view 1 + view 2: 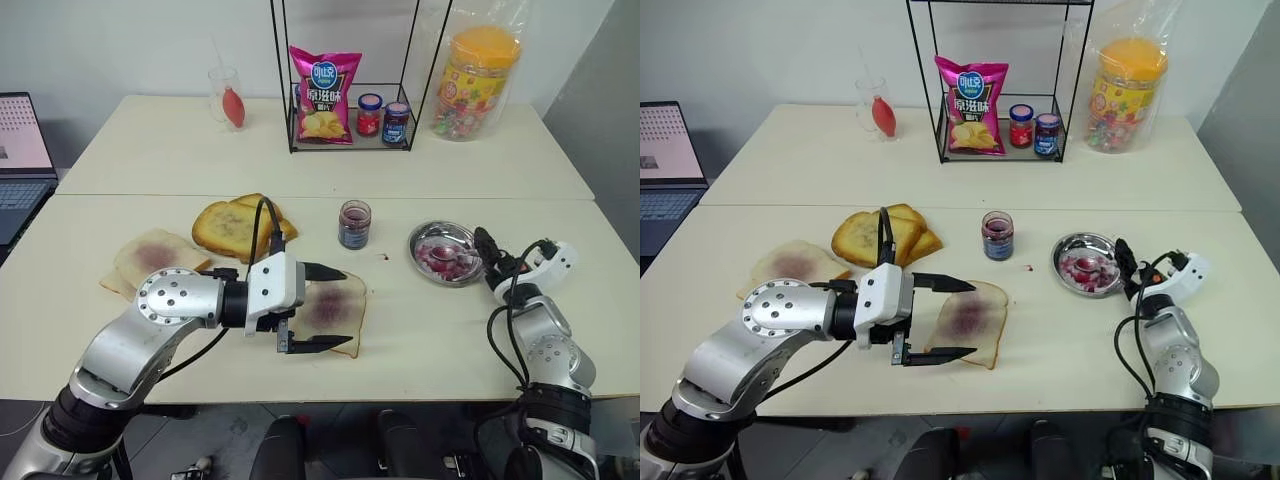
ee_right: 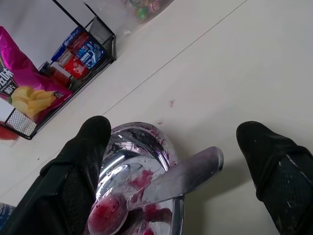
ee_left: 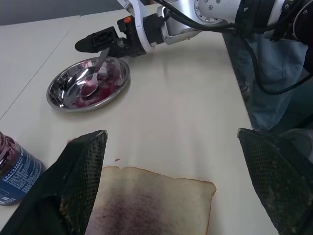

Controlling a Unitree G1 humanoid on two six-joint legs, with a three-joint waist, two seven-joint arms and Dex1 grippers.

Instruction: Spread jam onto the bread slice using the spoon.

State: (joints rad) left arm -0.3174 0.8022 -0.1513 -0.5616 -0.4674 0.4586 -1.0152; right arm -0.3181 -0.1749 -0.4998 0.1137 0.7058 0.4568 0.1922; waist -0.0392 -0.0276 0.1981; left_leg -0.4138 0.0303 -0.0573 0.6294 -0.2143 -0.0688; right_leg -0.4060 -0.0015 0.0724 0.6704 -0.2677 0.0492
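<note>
Pale desk [image 1: 420, 340] carried everything. Nearest, the left hand [image 1: 318, 308] hung wide open over the bread slice [image 1: 335, 312]. Farther right, the open right hand [image 2: 181, 161] flanked the spoon [image 2: 161, 188] lying in the steel dish [image 1: 425, 238]; a skewed pinch might tip that dish. Beyond stood the jam [image 1: 354, 225].
</note>
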